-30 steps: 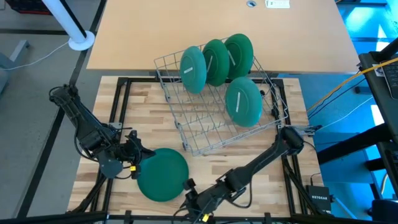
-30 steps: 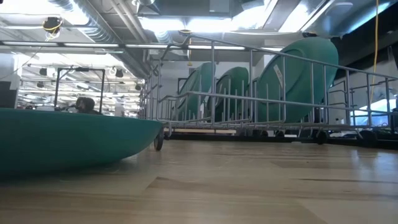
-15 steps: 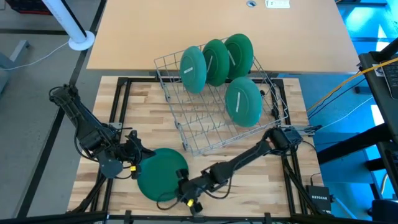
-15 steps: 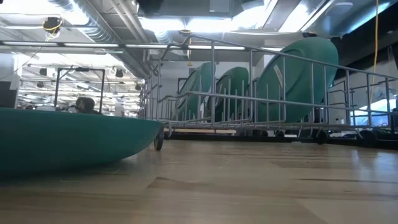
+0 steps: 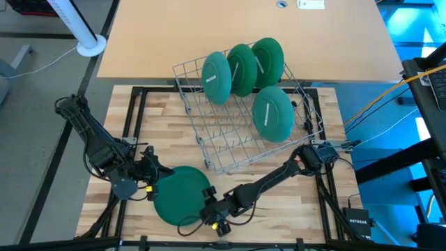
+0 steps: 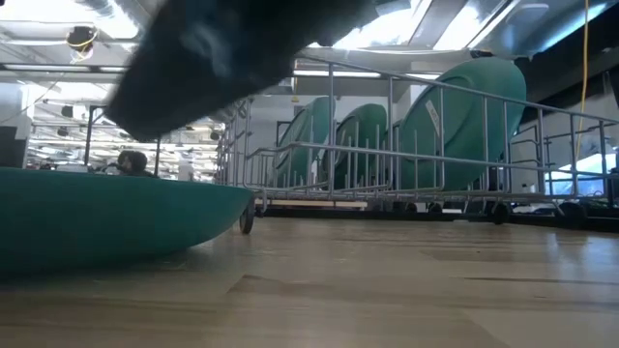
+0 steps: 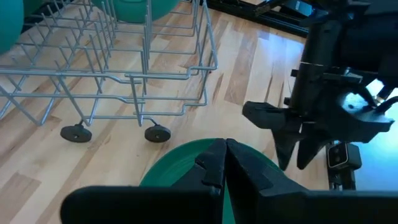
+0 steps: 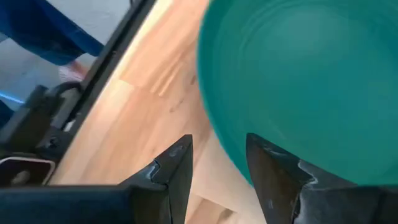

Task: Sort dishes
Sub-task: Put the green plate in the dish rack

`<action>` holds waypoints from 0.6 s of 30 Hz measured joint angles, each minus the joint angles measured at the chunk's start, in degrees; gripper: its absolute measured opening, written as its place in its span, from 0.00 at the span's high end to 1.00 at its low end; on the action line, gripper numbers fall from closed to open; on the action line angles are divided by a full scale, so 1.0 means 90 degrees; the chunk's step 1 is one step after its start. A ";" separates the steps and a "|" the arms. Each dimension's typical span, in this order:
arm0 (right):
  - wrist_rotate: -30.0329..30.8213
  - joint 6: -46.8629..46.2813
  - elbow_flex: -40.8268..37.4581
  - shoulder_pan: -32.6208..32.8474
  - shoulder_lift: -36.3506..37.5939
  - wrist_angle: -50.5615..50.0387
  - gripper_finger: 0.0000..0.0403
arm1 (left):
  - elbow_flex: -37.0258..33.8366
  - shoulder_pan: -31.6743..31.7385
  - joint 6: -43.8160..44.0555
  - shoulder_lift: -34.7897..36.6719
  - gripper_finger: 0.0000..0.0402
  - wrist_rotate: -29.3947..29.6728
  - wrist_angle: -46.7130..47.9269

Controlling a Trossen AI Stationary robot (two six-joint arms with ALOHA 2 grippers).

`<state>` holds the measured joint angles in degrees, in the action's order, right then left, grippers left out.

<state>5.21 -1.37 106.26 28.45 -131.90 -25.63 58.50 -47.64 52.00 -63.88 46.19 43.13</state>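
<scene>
A teal-green plate lies flat on the wooden table near its front edge; it also shows in the low view. My left gripper is shut, with its tips toward the plate's left rim. My right gripper is open at the plate's near right rim. One finger is over the rim and the other over bare wood. Several more green plates stand on edge between the wires of the grey rack. My left gripper's shut fingertips come slanting down from the table's left toward the plate's left rim; I cannot tell whether they touch it. My right gripper straddles the plate's rim with open fingers; I cannot tell whether it touches. The plate lies on the table.
The wire rack stands on small wheels at the middle and far side of the table, just beyond the plate. A dark blurred part of an arm hangs in the low view's upper left. Bare wood lies to the plate's right.
My right gripper has come down and a little toward the table's far edge, up to the plate's near right rim, and its arm now shows in the low view. The plate and my left gripper have kept still.
</scene>
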 joint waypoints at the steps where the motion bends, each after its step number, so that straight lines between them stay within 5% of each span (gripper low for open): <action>1: 0.0043 -0.0027 0.0000 -0.0001 -0.0004 -0.0036 0.62 | 0.0000 0.0000 0.0001 0.0000 0.99 0.0000 0.0001; 18: 0.1083 0.0125 0.0000 -0.0042 -0.0325 -0.0163 0.62 | 0.0000 -0.0005 -0.0060 0.0000 0.99 -0.0019 0.0000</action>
<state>14.96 -0.24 106.26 28.07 -134.82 -27.10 58.50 -47.68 51.46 -63.88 46.02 43.13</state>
